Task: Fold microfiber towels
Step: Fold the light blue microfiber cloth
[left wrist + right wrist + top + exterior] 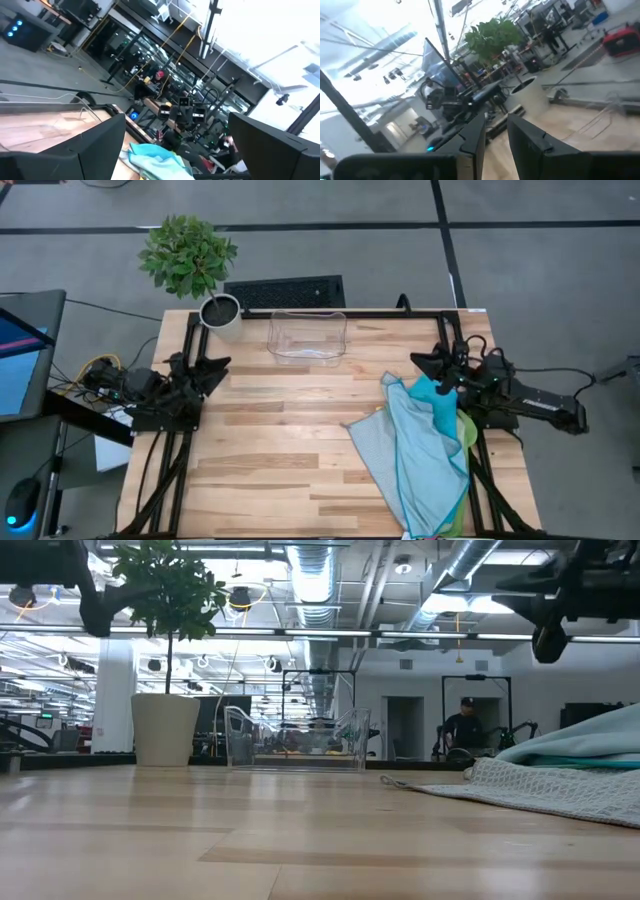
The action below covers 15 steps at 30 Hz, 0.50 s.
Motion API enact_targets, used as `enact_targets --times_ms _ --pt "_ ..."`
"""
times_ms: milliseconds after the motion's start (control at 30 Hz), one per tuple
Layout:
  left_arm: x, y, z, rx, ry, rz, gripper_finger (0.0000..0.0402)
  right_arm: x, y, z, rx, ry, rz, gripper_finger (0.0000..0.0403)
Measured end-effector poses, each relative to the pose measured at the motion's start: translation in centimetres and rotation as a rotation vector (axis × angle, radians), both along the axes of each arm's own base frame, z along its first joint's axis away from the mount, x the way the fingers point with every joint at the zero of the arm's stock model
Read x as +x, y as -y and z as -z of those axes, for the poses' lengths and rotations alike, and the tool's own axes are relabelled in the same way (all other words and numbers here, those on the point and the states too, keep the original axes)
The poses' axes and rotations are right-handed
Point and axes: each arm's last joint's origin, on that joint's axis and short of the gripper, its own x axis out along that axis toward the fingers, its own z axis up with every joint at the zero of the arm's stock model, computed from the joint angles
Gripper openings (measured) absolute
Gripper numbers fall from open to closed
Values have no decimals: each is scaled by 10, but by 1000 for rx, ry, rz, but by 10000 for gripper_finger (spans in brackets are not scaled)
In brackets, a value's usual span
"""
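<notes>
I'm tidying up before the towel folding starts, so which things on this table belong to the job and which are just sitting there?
Part of the job:
microfiber towels, heaped by the right arm
left gripper, open
right gripper, holding nothing

Just sitting there:
clear plastic bin
potted plant

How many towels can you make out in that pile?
4, all heaped by the right gripper: light blue towel on top, teal towel, lime towel, pink towel peeking out. More may be hidden.

- Left arm (160,392): matte black angular links, yellow and orange cables bundled at its outer end.
- Right arm (510,390): same black housing, small white lettering on the outer link, black cable trailing off.
</notes>
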Motion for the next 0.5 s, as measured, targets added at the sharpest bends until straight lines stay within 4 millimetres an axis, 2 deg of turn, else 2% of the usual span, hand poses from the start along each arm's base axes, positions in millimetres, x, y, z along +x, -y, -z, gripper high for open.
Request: enact_targets --times_ms 100,233,400,500 --pt "-1 0 -4 -3 40 17 345 -1 -3 -8 -9 79 -85 107" --pt "-2 1 -10 12 107 88 345 -8 -7 -37 -36 105 -101 106" --pt "3 4 -16 28 114 105 345 -8 -7 -69 -65 -135 -93 95" --pt "10 7 -25 33 74 109 345 0 -5 -73 -5 -370 -106 88"
